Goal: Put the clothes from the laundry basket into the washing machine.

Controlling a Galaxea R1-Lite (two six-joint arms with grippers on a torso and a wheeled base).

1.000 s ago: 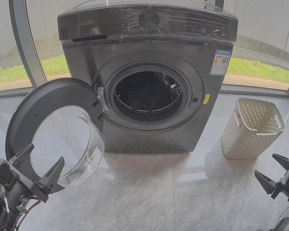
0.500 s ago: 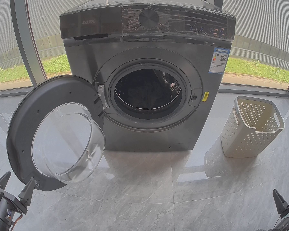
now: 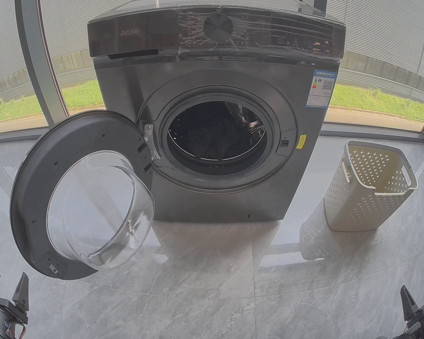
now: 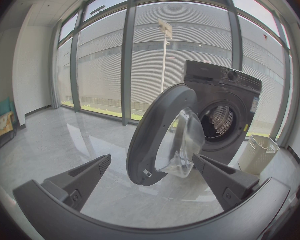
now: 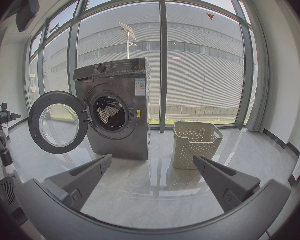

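Windows (image 3: 386, 48) run tall behind the scene, above a glossy grey stone floor (image 3: 249, 278). On that floor stands the dark grey washing machine (image 3: 216, 48), front-loading, its round porthole facing the robot. The drum (image 3: 216, 137) inside is dark, and I cannot tell whether any clothing lies in it. The door (image 3: 37, 175) is swung wide to the robot's left on its hinge, the clear bowl of glass bulging outward. Just beside the machine on the robot's right, apart from it, the cream perforated laundry basket (image 3: 372, 187) stands upright on the floor; no garment is visible over its rim from the head view. The left gripper (image 3: 8, 281) sits low at the near left, fingers spread and holding nothing, with the open door ahead of it and well apart. The right gripper (image 3: 417, 283) sits low at the near right, fingers likewise spread and empty, the basket ahead of it and well apart, the machine farther off to its left
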